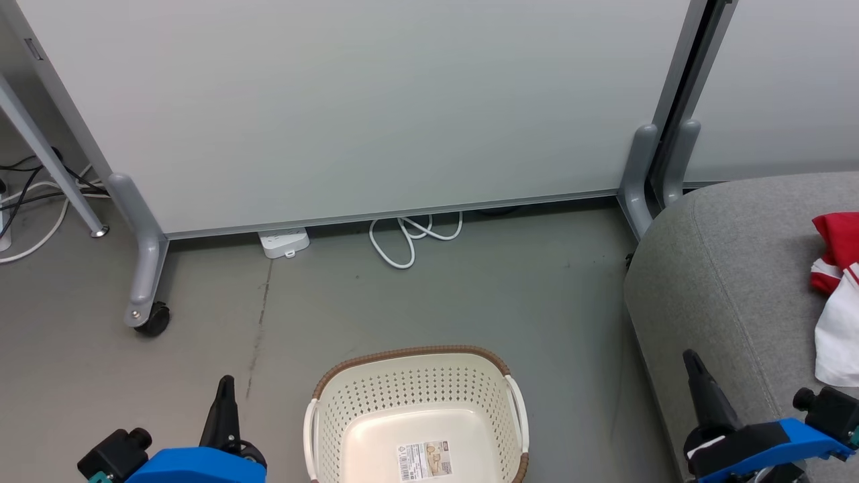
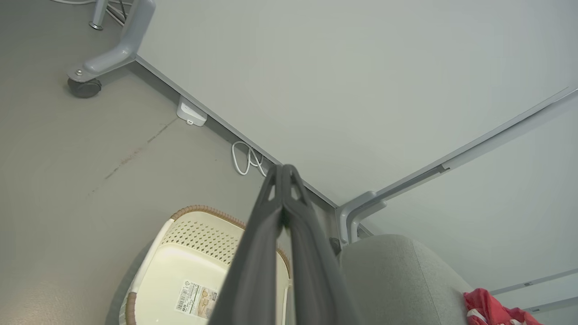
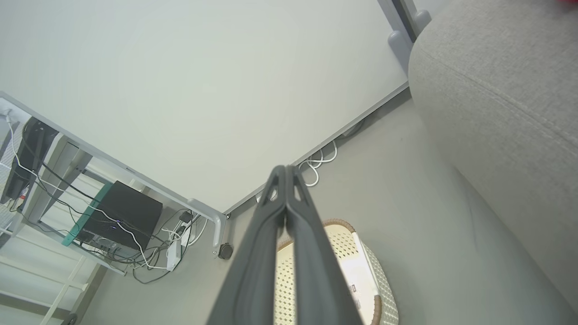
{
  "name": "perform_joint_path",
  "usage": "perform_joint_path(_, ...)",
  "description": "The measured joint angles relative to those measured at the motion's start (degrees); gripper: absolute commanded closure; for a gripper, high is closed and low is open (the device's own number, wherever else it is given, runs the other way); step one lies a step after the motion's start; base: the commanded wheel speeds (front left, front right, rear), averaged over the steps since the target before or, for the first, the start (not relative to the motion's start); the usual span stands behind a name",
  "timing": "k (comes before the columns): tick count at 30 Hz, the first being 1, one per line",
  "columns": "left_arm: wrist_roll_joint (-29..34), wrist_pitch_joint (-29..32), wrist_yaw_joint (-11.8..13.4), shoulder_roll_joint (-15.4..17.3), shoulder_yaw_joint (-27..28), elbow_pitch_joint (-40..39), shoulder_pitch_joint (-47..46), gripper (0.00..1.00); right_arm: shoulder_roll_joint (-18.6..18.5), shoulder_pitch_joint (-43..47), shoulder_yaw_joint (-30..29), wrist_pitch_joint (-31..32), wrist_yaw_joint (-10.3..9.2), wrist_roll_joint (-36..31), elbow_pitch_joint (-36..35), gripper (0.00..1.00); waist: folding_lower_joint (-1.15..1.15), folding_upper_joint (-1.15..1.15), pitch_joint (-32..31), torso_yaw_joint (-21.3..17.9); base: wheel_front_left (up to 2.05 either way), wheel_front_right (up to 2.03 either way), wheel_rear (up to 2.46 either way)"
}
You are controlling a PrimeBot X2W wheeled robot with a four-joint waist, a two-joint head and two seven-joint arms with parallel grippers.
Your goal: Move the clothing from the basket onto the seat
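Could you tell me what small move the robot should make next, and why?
Probably a slight turn right to check: the basket looks empty, the red and white clothing lies on the seat but is cut off at the head view's edge, and the left gripper and right gripper are shut, holding nothing.

There is one basket (image 1: 409, 386), one grey seat (image 1: 725, 282), one heap of clothing (image 1: 835, 248) (how many pieces, I cannot tell), two grippers, the left gripper (image 1: 227, 384) and the right gripper (image 1: 691, 359), and several white cords (image 1: 409, 243).

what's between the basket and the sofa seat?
Bare grey floor runs between the basket and the seat, with nothing lying on that strip. The head view shows it.
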Motion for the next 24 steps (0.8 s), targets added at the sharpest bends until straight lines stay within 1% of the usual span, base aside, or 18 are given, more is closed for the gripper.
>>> perform_joint_path(24,-15.1,4.1,0.0,0.0,2.4,-2.2,-1.6,1.0,0.0,-2.0,-0.8,1.4,0.0,16.9,0.6,1.0,0.0,0.0,0.1,-0.5,0.0,0.0,0.0)
